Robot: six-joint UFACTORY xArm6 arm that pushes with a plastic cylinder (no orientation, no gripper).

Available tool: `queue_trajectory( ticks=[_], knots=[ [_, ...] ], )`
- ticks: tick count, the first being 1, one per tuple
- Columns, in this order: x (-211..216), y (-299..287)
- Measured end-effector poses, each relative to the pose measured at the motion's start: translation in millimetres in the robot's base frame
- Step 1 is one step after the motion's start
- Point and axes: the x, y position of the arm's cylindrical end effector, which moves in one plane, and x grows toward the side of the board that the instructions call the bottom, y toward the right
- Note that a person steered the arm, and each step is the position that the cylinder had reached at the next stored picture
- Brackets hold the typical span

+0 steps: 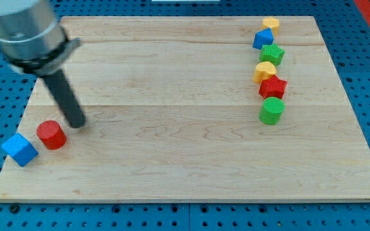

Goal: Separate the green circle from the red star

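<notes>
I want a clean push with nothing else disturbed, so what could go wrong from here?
1. The green circle touches the red star at the bottom of a tight column. A glancing push may drag both.
2. A yellow block sits right above the star, so an upward shove could jostle the whole column.
3. My tip is far off at the view's left, beside the red cylinder, and could nudge it on leaving.

1. Yellow blocks: two, one [271,24] at the view's top right, another [265,70] lower in the same column.
2. Blue blocks: two, [263,39] and a cube [19,149].
3. Green blocks: two, a star [272,54] and a circle [272,110].
4. Red blocks: two, a star [273,87] and a cylinder [51,135].
</notes>
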Motion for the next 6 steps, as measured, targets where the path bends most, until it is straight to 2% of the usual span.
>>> queue_trajectory(
  ticks=[1,2,3,4,5,6],
  knots=[
    [38,113],
    [43,249],
    [31,377],
    [-42,441],
    [-65,387],
    [-35,304]
  ],
)
